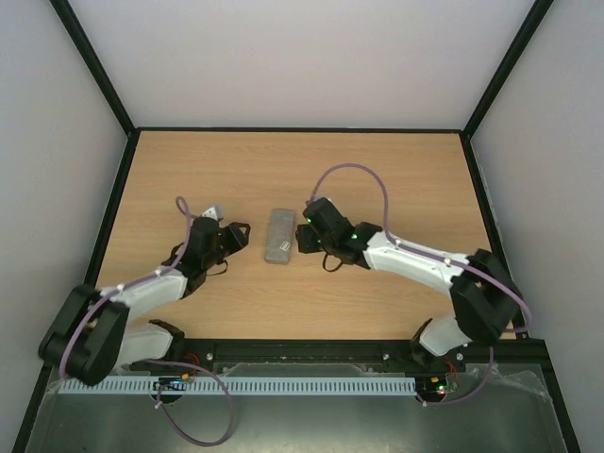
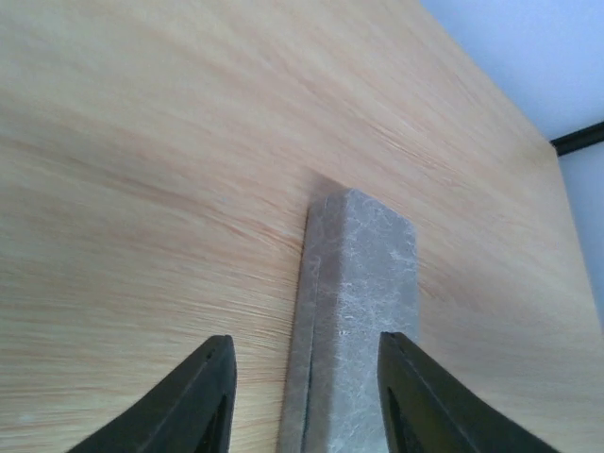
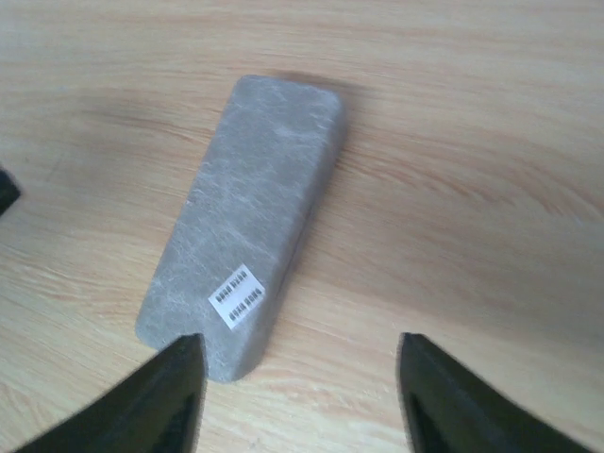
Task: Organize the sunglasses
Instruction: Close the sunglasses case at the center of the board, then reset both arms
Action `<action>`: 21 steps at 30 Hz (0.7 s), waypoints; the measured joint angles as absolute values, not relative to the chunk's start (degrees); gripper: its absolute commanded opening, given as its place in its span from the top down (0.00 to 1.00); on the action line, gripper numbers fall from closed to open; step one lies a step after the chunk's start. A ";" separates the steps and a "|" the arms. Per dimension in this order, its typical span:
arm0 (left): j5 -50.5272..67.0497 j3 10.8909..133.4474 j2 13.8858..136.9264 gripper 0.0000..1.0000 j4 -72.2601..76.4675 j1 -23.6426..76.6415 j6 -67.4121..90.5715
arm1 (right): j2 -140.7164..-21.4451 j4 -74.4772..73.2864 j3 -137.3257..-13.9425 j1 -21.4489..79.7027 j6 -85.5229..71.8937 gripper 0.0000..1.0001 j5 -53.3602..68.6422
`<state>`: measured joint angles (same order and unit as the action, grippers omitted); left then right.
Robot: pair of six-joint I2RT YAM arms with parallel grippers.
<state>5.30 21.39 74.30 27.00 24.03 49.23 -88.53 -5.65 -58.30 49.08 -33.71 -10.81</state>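
The grey rectangular case (image 1: 279,235) lies closed on the wooden table (image 1: 377,179), near its middle. The sunglasses are not in view. My left gripper (image 1: 242,241) is open just left of the case. In the left wrist view the case (image 2: 363,302) runs lengthwise away from the open left gripper (image 2: 307,342), one end between the fingers. My right gripper (image 1: 301,231) is open just right of the case. In the right wrist view the right gripper (image 3: 300,340) hovers over bare table beside the case (image 3: 245,217), which carries a white barcode sticker (image 3: 237,296).
A black frame rail (image 1: 293,129) borders the table's far edge and sides, with pale walls beyond. A white slotted cable duct (image 1: 236,385) runs along the near edge by the arm bases.
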 measured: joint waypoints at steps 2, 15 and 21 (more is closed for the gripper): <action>3.22 21.47 68.73 0.31 22.11 23.90 48.10 | -84.23 -5.80 -54.17 48.60 -33.34 0.23 -11.64; -8.51 22.92 41.36 0.01 -3.05 23.31 42.33 | -53.06 -6.96 -34.59 42.85 -32.23 0.01 -18.44; -12.12 22.87 41.54 0.01 -5.15 23.18 41.91 | -46.98 -5.85 -28.14 38.00 -32.40 0.02 -23.77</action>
<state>-12.12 22.87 41.54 -5.15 23.18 41.91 -46.98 -5.85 -28.14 38.00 -32.40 -23.77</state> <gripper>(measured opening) 0.994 0.986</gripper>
